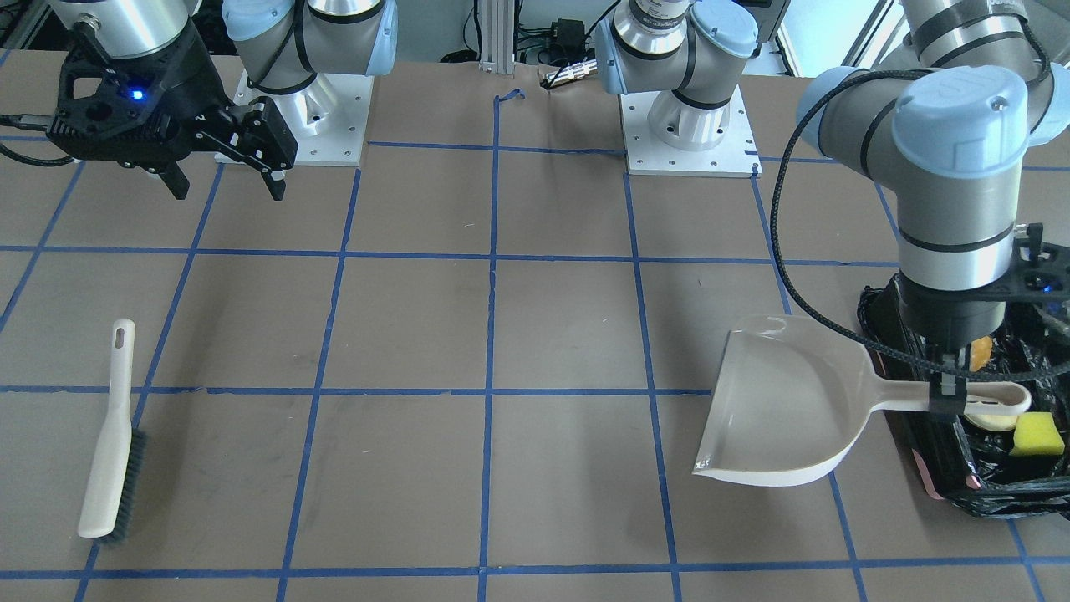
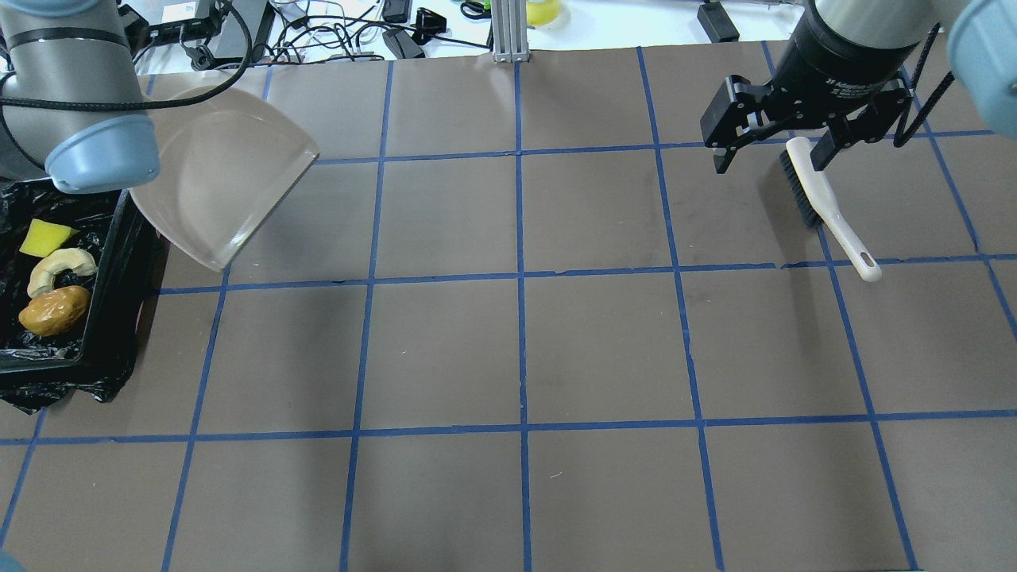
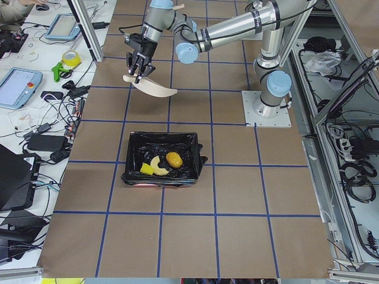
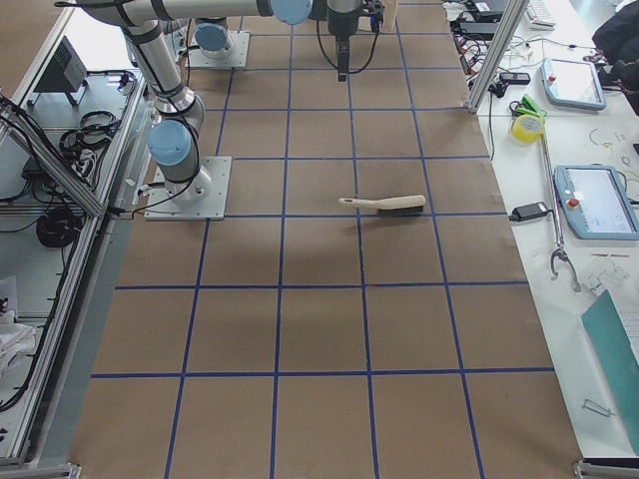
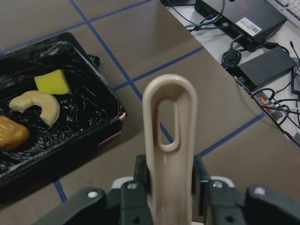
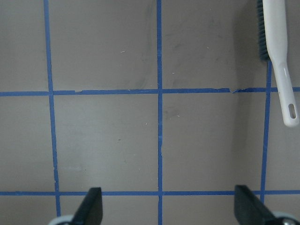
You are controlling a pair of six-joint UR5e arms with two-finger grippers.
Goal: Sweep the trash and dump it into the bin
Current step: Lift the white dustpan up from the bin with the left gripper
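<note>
My left gripper (image 5: 168,176) is clamped on the dustpan (image 1: 777,410) handle, pan raised and apparently empty, since the trash (image 2: 56,310) lies in the bin (image 2: 110,270) just beside those jaws; my right gripper (image 2: 772,163) hangs wide open, empty, brush (image 2: 826,206) lying beyond its jaws.

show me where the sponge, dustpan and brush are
sponge (image 2: 46,237), overhead view, middle of its yellow face
dustpan (image 1: 782,401), front-facing view, inside of the pan
brush (image 1: 107,451), front-facing view, beige back beside the bristles
</note>
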